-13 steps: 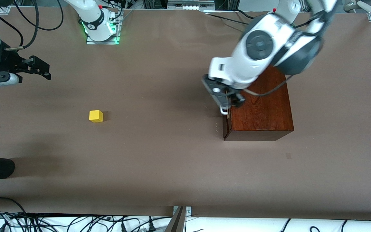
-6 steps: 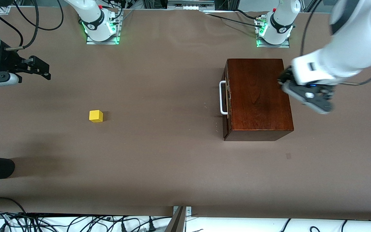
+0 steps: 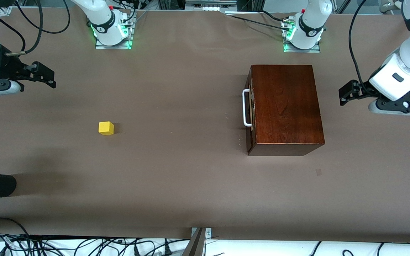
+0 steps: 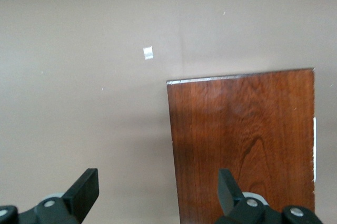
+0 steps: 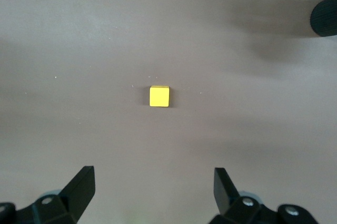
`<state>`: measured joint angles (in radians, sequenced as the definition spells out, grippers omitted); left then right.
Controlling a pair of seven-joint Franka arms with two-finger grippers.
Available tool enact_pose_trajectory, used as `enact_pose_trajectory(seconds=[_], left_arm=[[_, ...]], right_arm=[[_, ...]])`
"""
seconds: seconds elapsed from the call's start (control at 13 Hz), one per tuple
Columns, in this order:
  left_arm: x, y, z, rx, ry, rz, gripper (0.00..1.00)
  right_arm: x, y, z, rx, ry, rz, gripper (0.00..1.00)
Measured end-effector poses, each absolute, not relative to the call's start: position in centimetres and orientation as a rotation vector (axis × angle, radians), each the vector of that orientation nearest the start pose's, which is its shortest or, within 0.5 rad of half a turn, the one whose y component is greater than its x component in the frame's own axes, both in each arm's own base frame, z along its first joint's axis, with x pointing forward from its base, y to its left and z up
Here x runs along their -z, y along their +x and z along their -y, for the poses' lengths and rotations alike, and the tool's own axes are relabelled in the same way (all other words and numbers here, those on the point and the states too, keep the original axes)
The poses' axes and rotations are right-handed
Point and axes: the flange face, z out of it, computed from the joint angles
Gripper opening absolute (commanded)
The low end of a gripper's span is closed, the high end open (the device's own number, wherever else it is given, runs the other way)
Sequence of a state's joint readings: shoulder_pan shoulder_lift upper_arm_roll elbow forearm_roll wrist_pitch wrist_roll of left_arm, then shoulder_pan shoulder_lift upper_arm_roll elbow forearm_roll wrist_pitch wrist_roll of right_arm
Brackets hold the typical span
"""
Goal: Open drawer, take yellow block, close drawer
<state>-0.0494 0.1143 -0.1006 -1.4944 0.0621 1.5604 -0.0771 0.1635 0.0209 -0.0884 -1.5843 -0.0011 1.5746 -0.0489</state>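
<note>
In the front view, the wooden box (image 3: 285, 108) stands on the brown table (image 3: 176, 170) toward the left arm's end, near the edge where the bases stand. Its drawer (image 3: 249, 110) is pushed fully in, with the white handle (image 3: 246, 107) facing the right arm's end. The yellow block (image 3: 106, 128) lies on the bare table toward the right arm's end, well apart from the box. The left gripper (image 3: 347, 95) hangs over the table beside the box, near the table's end edge, holding nothing. The right gripper (image 3: 45, 76) waits over the table's other end edge, also holding nothing.

In the left wrist view, the left gripper (image 4: 157, 190) has its jaws spread wide over the box's edge (image 4: 242, 145) and the table (image 4: 84, 77).

In the right wrist view, the right gripper (image 5: 154, 187) has its jaws spread wide, and the yellow block (image 5: 159, 97) lies on the table apart from them.
</note>
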Motion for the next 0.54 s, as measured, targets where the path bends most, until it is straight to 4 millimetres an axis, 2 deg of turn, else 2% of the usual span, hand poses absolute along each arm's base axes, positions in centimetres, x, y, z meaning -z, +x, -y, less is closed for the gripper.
enact_pose_trajectory(seconds=[0.23,0.54], left_arm=[[-57.5,57.3,7.3,-0.054,-3.078,-0.114,1.00],[-57.5,57.1,6.8,-0.041,-3.079,-0.100,1.00]], right_arm=[[-60.7,55.9,-4.2,-0.048,-3.139,0.195,1.00],[-60.7,55.9,-4.2,-0.048,-3.139,0.195,1.00]])
